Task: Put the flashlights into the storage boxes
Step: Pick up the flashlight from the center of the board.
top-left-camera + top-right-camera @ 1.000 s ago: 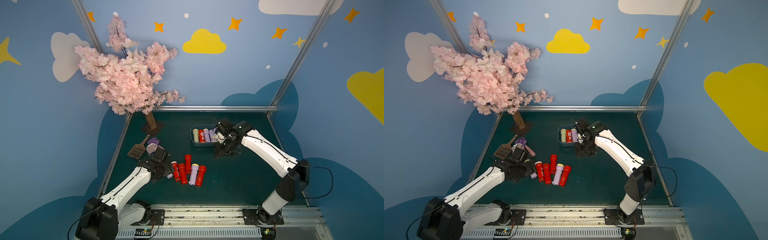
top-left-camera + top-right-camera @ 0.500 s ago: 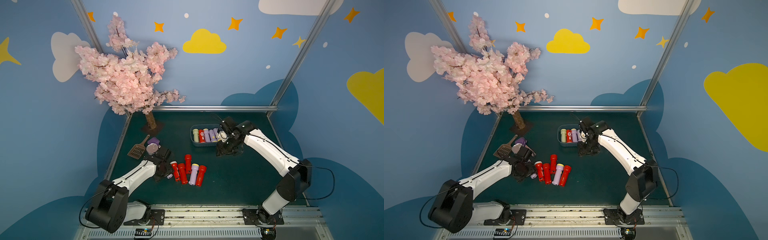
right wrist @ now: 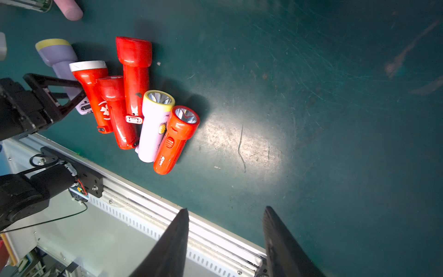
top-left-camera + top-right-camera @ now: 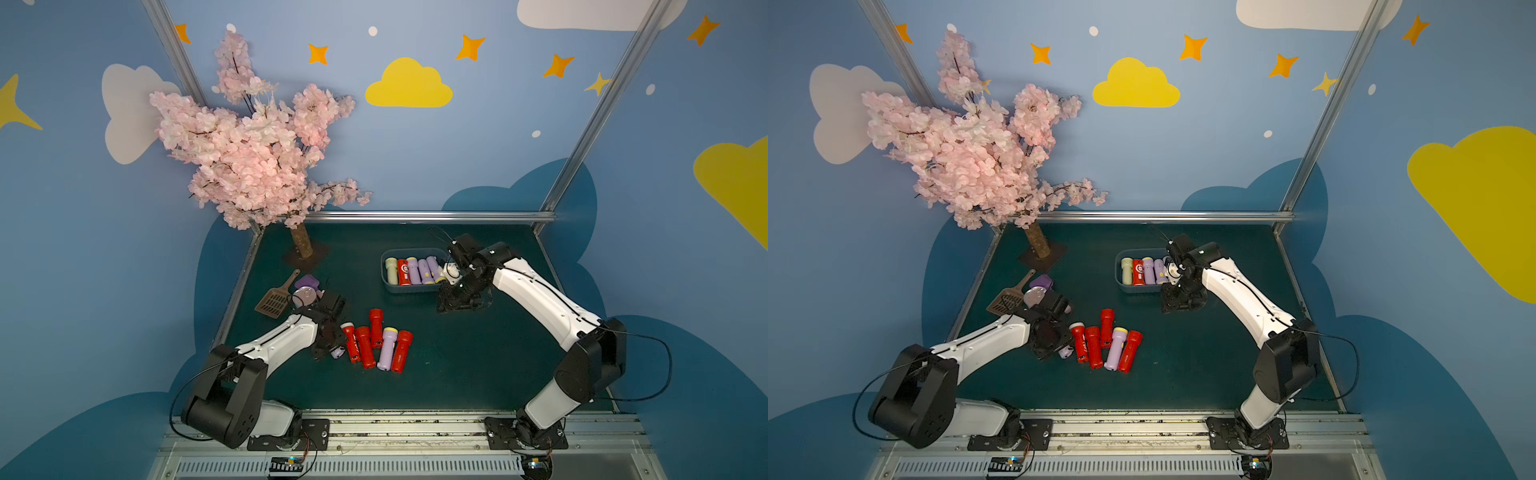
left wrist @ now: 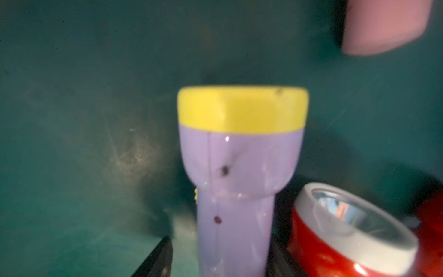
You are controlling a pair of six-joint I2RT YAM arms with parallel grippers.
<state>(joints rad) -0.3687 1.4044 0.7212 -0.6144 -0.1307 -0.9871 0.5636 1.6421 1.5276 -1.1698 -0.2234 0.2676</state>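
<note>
The slate-blue storage box [image 4: 407, 289] [image 4: 1138, 289] holds several flashlights side by side: a pale one [image 4: 390, 269], a red one [image 4: 402, 272] and lavender ones. Several more lie in a bunch at the front: red ones [image 4: 365, 347] [image 3: 135, 72] and a lavender one [image 4: 388, 347]. At the bunch's left edge lies a lavender flashlight with a yellow head [image 5: 239, 148] [image 3: 56, 55]. My left gripper [image 5: 220, 254] [image 3: 81, 90] straddles its handle, one finger touching, the other a little off. My right gripper [image 3: 225, 215] [image 4: 453, 303] hangs open and empty beside the box's right end.
A pink blossom tree [image 4: 301, 241] stands at the back left. A brown slotted scoop [image 4: 274, 301], a purple object [image 4: 307, 282] and a round jar [image 4: 303, 296] lie just behind my left wrist. A pink stick [image 5: 383, 24] lies near the held flashlight's head.
My left gripper's jaws have narrowed around the lavender flashlight's handle. My right gripper has drifted slightly away from the box, still open.
</note>
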